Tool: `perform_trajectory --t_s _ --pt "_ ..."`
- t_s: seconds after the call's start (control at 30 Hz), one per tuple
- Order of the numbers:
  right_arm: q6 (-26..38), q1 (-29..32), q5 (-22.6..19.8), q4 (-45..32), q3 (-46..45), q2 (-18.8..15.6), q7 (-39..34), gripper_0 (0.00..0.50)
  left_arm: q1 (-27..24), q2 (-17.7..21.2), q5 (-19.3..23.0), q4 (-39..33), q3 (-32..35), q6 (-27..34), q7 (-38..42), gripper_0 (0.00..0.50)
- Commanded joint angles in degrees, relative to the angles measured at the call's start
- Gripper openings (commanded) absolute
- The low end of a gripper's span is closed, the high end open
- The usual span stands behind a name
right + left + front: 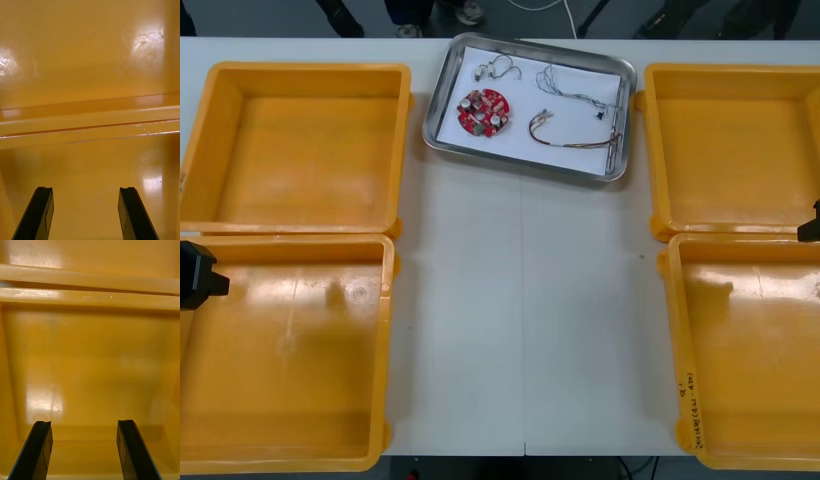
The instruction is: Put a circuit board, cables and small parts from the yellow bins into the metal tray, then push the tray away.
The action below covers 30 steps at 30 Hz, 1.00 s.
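Nearest, the left gripper is hanging over the bare floor of the near left yellow plastic bin, its black fingers standing wide apart and holding nothing. The right gripper is hovering at the table's right edge, where the near right yellow bin is touching the far right yellow bin. Its jaws are likewise spread wide and empty, with the two touching rims lying just ahead of the fingers. Farther out, the far left yellow bin is sitting rim to rim with the near one. Between the two far bins, by the table's far edge, the shiny metal tray with a white inside is lying slightly askew. It is carrying the round red circuit board in its left part, a short curled wire just beyond the board, a thin twisted blue and white cable towards the right, and a red and yellow cable nearer the robot.
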Motion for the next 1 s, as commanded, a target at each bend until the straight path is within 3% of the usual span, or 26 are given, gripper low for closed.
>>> perform_trajectory --t_s 0.03,1.0 --pt "-1.9 1.9 -0.1 -0.4 0.6 -1.8 1.8 0.500 1.1 2.3 0.4 -1.6 1.7 0.3 -4.7 0.500" --pt "-0.5 3.6 -2.6 -0.4 1.2 -1.4 1.4 0.500 1.1 2.3 0.4 -1.6 1.7 0.3 -4.7 0.500"
